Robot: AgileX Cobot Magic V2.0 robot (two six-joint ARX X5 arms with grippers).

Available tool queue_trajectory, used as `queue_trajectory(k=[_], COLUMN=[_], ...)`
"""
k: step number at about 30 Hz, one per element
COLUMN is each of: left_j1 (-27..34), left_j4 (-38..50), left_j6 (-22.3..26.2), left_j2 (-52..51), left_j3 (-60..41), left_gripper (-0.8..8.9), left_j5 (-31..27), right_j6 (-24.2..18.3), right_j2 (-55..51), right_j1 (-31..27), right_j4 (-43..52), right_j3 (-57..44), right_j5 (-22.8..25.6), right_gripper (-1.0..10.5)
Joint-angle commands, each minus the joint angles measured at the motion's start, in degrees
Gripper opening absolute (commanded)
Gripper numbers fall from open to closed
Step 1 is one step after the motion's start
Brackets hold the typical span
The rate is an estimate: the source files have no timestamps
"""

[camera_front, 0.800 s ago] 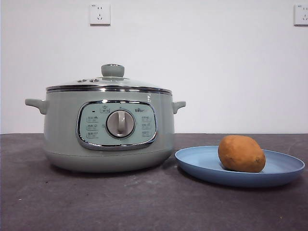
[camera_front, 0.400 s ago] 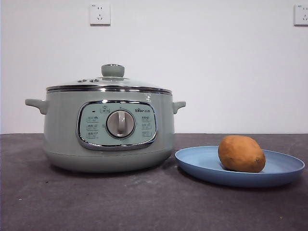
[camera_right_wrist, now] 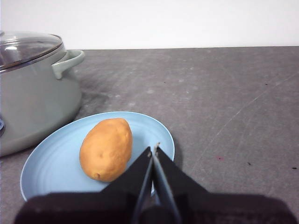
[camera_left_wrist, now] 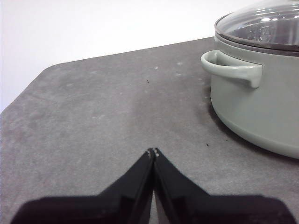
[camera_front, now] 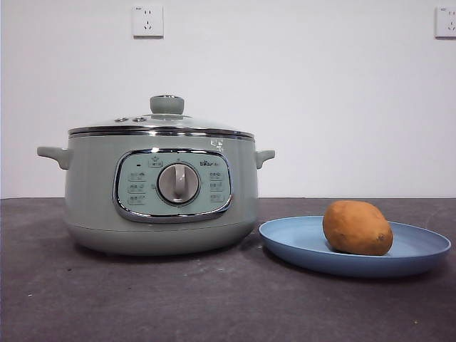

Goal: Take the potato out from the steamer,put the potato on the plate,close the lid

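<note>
Our left gripper (camera_left_wrist: pixel 153 151) hangs with its jaws pressed together and empty above the dark grey table (camera_left_wrist: pixel 93 116), well to the side of the steamer (camera_left_wrist: pixel 261 112), whose side handle juts toward us. The lid (camera_left_wrist: pixel 261 25) sits on the rim there.

In the right wrist view, our right gripper (camera_right_wrist: pixel 153 148) also has its jaws pressed together, holding nothing, over the near edge of the plate (camera_right_wrist: pixel 56 158). The potato (camera_right_wrist: pixel 106 148) lies on its side on that plate, just beside the jaw tips but apart from them. The steamer stands next to the plate.

From the front, no arm shows. The lid sits level on the steamer, knob up, and the potato rests right of it on the plate.

We judge all three steps done, so the best handling now is to keep both arms clear and disturb nothing.

The table is matte, speckled and flat. Behind it stands a plain white wall (camera_front: pixel 320 107) with two sockets (camera_front: pixel 147 21) high up.
</note>
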Motion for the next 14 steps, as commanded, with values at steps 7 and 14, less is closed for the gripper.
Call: queue_trajectory(k=[7,14], left_j1=[0.2,0.2], left_j4=[0.1,0.1], left_j6=[-0.3,-0.3], left_j2=[-0.2,-0.2], left_j3=[-0.9,-0.9], left_gripper=[-0.04,-0.04], left_j5=[0.0,0.0], right_j6=[2.6,2.6], right_j2=[-0.2,-0.2], right_j1=[0.5,0.5], right_j4=[-0.1,-0.1], right_j3=[-0.8,-0.8], right_j5=[0.2,0.2], right_gripper=[0.0,0.0])
